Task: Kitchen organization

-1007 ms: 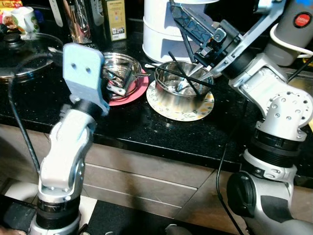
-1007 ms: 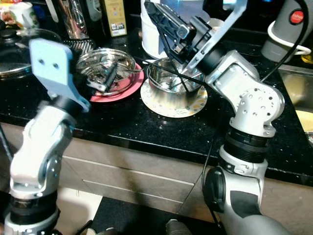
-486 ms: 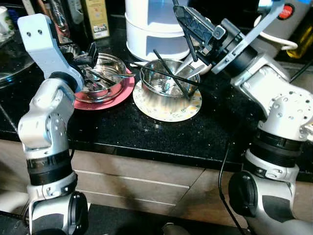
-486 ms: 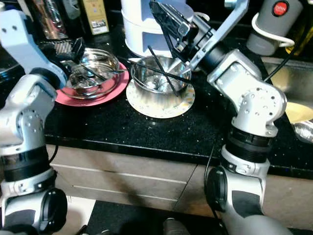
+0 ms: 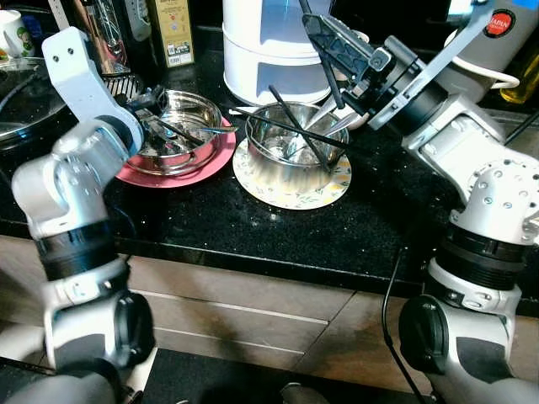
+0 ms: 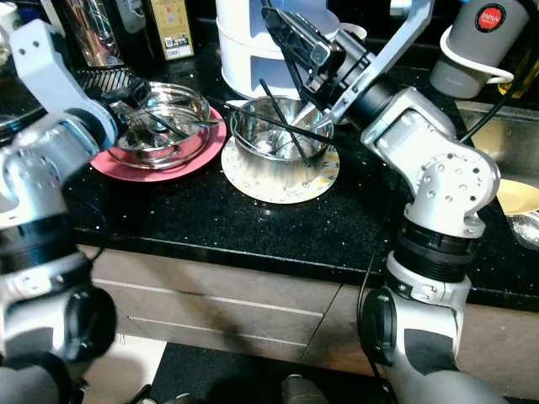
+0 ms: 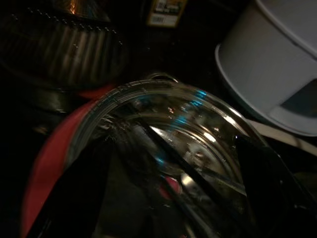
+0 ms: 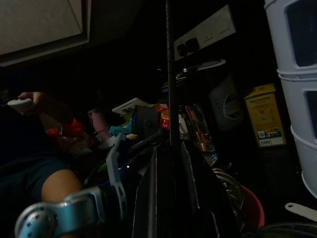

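A steel bowl (image 5: pixel 195 108) with dark utensils in it sits on a pink plate (image 5: pixel 215 162). My left gripper (image 5: pixel 160 114) reaches over the bowl's left rim. It is open, its fingers (image 7: pixel 81 198) spread either side of the utensils. A second steel bowl (image 5: pixel 282 167) stands on a flowered plate (image 5: pixel 286 199) and holds two crossed black sticks (image 5: pixel 296 133) and a pale spoon (image 5: pixel 333 124). My right gripper (image 5: pixel 310 20) hangs above and behind this bowl, pointing up and left. It is shut on a thin black stick (image 8: pixel 168 74).
Behind the bowls stands a white tiered container (image 5: pixel 269 50), with a yellow box (image 5: pixel 173 32) and a glass pan lid (image 5: pixel 21 93) to the left. A grey appliance (image 5: pixel 497 38) and a sink (image 6: pixel 514 156) are at the right. A person's hand (image 8: pixel 29 101) shows in the right wrist view.
The camera has shifted. My left arm, raised in front of the view a second ago, has come down with its gripper at the bowl on the pink plate. The right gripper has stayed above its bowl.
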`<state>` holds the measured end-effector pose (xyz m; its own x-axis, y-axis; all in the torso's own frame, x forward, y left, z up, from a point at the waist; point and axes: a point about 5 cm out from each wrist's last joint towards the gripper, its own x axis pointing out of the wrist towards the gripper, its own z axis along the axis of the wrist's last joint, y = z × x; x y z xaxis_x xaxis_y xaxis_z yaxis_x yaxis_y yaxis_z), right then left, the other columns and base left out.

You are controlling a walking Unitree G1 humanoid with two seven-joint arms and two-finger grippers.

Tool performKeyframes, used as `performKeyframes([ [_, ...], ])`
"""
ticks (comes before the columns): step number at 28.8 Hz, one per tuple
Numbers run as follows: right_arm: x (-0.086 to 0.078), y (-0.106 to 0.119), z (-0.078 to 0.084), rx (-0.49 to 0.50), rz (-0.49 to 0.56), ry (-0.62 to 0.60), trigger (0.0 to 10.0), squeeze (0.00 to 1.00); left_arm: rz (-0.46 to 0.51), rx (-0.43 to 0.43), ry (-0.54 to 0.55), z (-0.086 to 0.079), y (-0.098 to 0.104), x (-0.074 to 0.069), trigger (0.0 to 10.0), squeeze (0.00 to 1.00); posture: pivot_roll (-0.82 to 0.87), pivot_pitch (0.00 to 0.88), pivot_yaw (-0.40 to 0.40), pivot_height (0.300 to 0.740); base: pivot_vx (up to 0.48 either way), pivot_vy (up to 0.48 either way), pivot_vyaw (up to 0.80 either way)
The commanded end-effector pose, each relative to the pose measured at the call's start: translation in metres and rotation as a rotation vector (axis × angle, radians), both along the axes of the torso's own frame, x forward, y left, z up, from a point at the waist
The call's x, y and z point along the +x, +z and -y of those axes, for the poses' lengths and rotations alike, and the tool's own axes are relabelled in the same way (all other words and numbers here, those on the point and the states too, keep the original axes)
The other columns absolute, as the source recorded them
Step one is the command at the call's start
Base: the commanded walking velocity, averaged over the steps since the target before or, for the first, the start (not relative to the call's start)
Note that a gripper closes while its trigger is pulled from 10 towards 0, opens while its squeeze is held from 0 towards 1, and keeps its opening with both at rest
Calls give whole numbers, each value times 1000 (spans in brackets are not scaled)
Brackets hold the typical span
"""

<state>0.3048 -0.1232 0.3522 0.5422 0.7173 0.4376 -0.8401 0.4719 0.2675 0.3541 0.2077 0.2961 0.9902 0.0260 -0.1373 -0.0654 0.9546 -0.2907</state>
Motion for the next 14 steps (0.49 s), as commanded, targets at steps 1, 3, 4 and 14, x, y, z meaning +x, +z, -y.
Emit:
performKeyframes([
  [1, -4, 0, -2, -7, 9, 12, 10000, 0, -53, 33, -38, 2, -1, 2, 10000, 0, 30, 100, -48, 740, 0, 0, 0],
  [3, -4, -1, -2, -6, 5, 10, 10000, 0, -104, 58, -86, -1, 0, 3, 10000, 0, 34, 103, -48, 740, 0, 0, 0],
  [4, -4, -1, -2, -6, 5, 10, 10000, 0, -104, 58, -86, -1, 0, 3, 10000, 0, 34, 103, -48, 740, 0, 0, 0],
  [14, -4, -4, -1, 5, -15, 5, 10000, 0, -148, 227, -249, -15, 28, 11, 10000, 0, 44, 111, -43, 740, 0, 0, 0],
])
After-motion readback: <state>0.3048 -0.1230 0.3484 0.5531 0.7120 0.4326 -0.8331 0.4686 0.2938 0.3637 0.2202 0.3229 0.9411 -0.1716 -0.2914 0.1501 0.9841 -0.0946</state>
